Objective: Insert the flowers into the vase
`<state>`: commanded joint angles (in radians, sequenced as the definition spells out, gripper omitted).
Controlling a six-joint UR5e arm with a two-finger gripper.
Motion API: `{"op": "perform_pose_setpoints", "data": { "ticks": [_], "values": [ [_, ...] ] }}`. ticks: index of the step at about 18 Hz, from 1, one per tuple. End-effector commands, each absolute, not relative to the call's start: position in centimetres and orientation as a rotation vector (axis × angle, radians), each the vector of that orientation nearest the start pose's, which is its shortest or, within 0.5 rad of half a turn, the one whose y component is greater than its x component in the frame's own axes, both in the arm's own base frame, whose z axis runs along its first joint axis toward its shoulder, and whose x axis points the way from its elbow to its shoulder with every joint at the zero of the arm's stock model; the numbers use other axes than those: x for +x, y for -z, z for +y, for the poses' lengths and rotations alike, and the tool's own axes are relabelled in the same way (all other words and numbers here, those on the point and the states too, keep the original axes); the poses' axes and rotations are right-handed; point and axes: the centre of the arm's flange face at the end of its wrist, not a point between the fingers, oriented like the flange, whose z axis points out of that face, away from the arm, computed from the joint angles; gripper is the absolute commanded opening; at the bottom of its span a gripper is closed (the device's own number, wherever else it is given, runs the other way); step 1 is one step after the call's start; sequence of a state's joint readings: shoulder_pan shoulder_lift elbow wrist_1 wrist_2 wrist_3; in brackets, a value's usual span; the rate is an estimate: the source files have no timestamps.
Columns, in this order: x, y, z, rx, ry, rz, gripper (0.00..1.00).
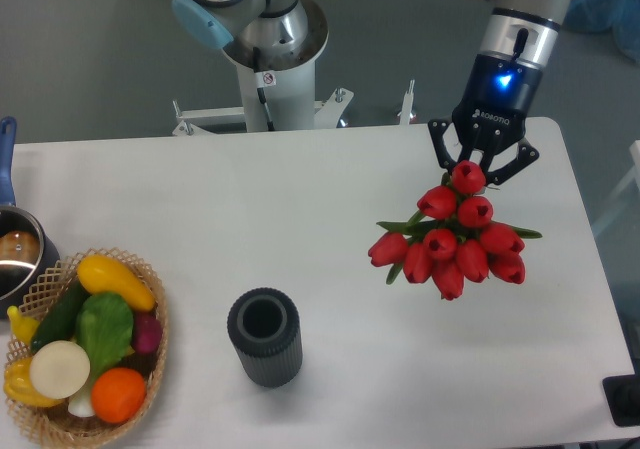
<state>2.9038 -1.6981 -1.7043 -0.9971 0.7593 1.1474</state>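
The gripper (478,169) is clenched on the top of the flowers (455,241), a light, floppy bunch best held by its stems, hanging over the table's right side well apart from the upright vase (265,337).

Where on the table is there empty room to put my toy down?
Bare tabletop runs from the pot and basket across to the flowers, behind the vase. There is also bare room between the vase and the flowers, toward the front edge. The left front corner is crowded with the basket and pot, and the gripper holds the flowers on the right.
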Motion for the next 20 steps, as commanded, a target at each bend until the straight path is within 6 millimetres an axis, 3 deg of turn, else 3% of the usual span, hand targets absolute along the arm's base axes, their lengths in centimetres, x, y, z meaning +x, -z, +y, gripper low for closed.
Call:
{"op": "perform_pose_setpoints", "data": {
  "ticks": [13, 20],
  "values": [
    [-48.1, -44.5, 33.6, -2.262, -0.001, -0.040, 0.21],
    [-46.2, -44.0, 37.3, -2.213, 0.046, 0.058, 0.21]
  ]
}}
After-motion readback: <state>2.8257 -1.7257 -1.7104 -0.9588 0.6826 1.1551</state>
